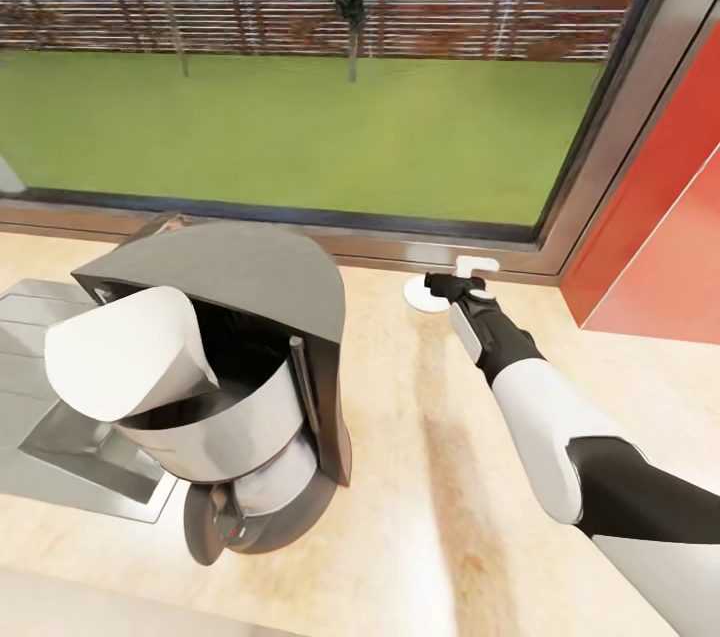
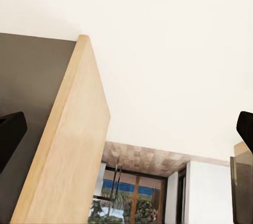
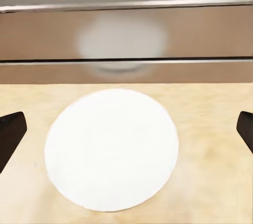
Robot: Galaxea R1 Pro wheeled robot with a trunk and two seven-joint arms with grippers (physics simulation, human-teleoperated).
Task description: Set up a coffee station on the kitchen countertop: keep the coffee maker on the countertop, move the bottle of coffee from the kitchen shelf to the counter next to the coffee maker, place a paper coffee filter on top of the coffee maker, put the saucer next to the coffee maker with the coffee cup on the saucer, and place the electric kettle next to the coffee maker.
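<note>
Risk of skidding the saucer [image 3: 112, 149], flat on the far tabletop [image 1: 420, 477] right of the coffee maker [image 1: 240, 387], with right gripper [image 3: 126, 129] jaws apart, left's too.

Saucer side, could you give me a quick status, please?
Right gripper open, at the saucer, empty-handed. Filter already on coffee maker. Nothing in the way.
</note>
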